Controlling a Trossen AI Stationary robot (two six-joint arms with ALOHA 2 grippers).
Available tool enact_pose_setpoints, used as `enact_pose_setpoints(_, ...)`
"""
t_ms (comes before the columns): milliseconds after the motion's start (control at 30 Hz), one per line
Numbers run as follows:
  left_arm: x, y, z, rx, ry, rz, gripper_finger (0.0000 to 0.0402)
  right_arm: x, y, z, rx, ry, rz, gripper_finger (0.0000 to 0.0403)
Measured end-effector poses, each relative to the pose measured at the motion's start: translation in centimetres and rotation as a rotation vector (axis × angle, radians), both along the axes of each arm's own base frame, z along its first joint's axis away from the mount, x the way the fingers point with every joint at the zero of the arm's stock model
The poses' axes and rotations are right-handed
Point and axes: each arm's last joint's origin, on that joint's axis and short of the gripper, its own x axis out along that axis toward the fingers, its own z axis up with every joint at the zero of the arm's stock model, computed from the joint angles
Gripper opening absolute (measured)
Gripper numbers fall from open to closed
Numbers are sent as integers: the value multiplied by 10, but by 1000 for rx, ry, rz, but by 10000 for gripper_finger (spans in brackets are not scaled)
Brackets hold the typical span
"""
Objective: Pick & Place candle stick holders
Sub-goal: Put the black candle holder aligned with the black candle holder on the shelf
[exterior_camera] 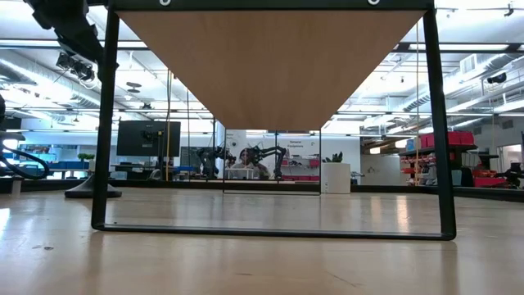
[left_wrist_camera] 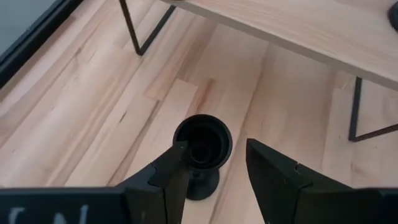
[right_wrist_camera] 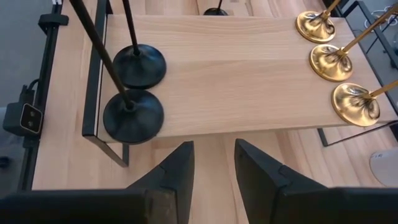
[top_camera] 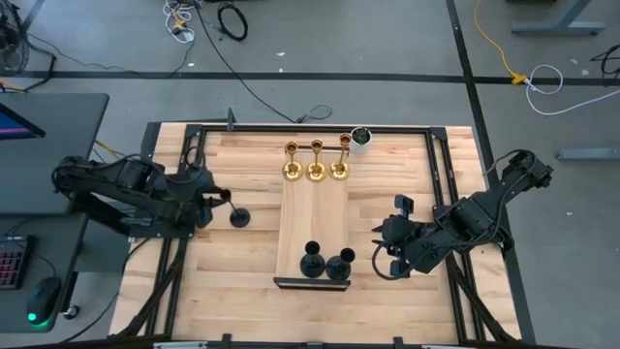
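Note:
One black candle stick holder (top_camera: 237, 215) stands on its round base on the table, left of a raised wooden plank (top_camera: 310, 208). My left gripper (top_camera: 215, 199) is open, its fingers on either side of that holder's cup (left_wrist_camera: 202, 140). Two more black holders (top_camera: 325, 264) stand at the plank's near end. Three gold ones (top_camera: 315, 172) stand in a row at its far end. My right gripper (top_camera: 390, 260) hangs open over the table, right of the plank's near end, with nothing between its fingers (right_wrist_camera: 212, 146). My left gripper comes at the black holder's cup slanting down from the table's left. One fingertip (left_wrist_camera: 179, 152) lies right beside the cup's rim (left_wrist_camera: 186, 134), and I cannot tell whether it touches. The other finger (left_wrist_camera: 261, 158) stands clear of the cup.
A small white pot with a green plant (top_camera: 360, 140) stands at the far edge, right of the gold holders. The plank rests on thin black legs (left_wrist_camera: 140, 37), and black rails (top_camera: 194, 165) run along the table's sides. Bare wood lies between the plank and each arm.

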Motion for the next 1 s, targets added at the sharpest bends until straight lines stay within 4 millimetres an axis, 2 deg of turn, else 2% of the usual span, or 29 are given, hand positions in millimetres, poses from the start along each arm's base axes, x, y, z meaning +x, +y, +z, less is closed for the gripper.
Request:
enact_pose_setpoints(433,-1,1,0,20,2,9,161,0,0,0,5,-6,0,114)
enact_pose_setpoints(1000,-4,-1,1,-48,4,-36,161,1,1,1,8,-11,0,114)
